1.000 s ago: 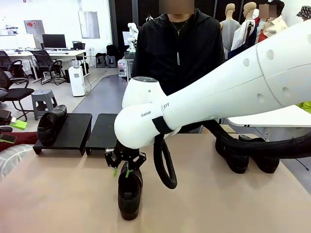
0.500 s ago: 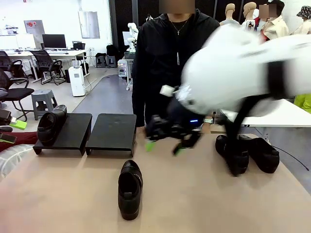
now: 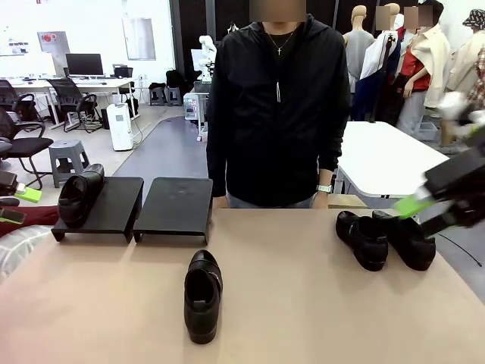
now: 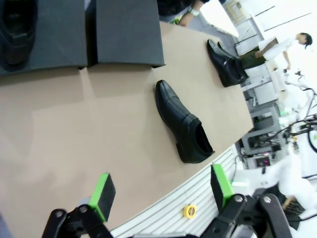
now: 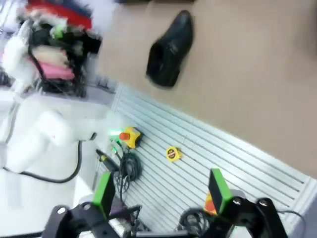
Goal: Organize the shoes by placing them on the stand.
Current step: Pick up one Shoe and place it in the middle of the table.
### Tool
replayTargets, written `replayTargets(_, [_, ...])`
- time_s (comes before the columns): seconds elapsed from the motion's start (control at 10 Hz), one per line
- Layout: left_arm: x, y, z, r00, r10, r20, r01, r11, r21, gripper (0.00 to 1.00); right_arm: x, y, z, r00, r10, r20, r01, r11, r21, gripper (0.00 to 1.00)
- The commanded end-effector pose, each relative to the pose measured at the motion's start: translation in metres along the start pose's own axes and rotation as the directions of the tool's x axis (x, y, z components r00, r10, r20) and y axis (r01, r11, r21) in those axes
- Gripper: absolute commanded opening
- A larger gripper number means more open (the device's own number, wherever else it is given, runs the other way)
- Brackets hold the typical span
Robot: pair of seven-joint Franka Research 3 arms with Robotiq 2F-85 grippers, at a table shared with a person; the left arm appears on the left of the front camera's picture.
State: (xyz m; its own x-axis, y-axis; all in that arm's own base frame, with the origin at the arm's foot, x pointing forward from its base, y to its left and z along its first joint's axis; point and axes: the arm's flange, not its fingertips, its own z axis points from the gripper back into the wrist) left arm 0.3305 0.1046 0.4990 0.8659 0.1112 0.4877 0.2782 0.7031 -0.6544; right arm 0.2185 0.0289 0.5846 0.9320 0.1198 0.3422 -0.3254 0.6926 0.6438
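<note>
Four black loafers. Left loafer (image 3: 79,195) sits on the left stand (image 3: 114,211), frame left, with the second stand (image 3: 176,203) just beside it. Lone loafer (image 3: 203,294) lower centre on the table (image 3: 318,303). Loafer pair (image 3: 364,241) side by side, right. Right gripper (image 3: 436,212) at the right edge, blurred, jaws wide, empty. Left gripper (image 4: 161,191) jaws wide, empty.

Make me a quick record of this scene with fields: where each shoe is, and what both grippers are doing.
On stand: one shoe, on the left stand
Middle: single shoe, free on the table
Right: two shoes, side by side
Left gripper: open, holding nothing
Right gripper: open, holding nothing
</note>
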Motion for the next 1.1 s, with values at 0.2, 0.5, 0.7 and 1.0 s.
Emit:
replayTargets(0.2, [-0.001, 0.002, 0.001, 1.000, -0.015, -0.003, 0.015, 1.000, -0.005, 1.00, -0.039, -0.139, -0.015, 0.974, -0.205, 0.100, 0.192, 0.974, 0.120, 1.00])
replayTargets(0.5, [-0.001, 0.002, 0.001, 1.000, -0.015, -0.003, 0.015, 1.000, -0.005, 1.00, -0.010, -0.140, 0.045, 0.963, -0.245, 0.114, 0.232, 0.966, 0.115, 1.00])
replayTargets(0.7, [-0.001, 0.002, 0.001, 1.000, -0.015, -0.003, 0.015, 1.000, -0.005, 1.00, -0.010, -0.140, 0.045, 0.963, -0.245, 0.114, 0.232, 0.966, 0.115, 1.00])
replayTargets(1.0, [-0.001, 0.002, 0.001, 1.000, -0.015, -0.003, 0.015, 1.000, -0.005, 1.00, -0.010, -0.140, 0.045, 0.963, -0.245, 0.114, 0.232, 0.966, 0.115, 1.00])
